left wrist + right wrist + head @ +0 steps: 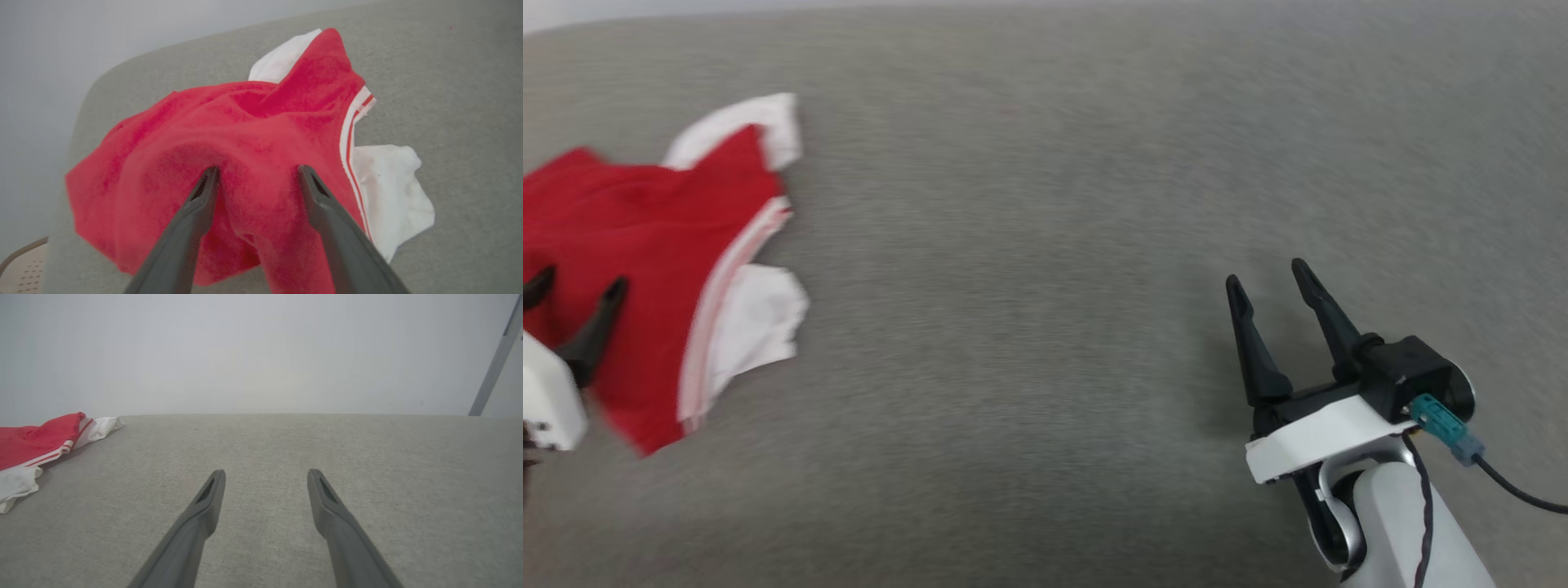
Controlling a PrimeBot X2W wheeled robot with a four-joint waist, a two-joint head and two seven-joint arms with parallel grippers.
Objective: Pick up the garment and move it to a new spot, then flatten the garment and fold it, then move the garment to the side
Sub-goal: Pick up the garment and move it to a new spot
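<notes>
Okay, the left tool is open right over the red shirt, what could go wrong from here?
1. The garment lies bunched, so the open left tool may pinch several layers and lift a lump.
2. It lies near the rounded corner of the grey surface; a dragging grab could push it off.
3. The right tool is far off over bare surface, so a one-sided lift may leave the garment dangling twisted.

Head view looks forward and down on the surface (1045, 163) from well above; left wrist view looks along the left gripper (258, 168), close upon the garment (245, 122); right wrist view sits low, facing level across the surface toward the wall (261, 347); all three share garment and surface.
</notes>
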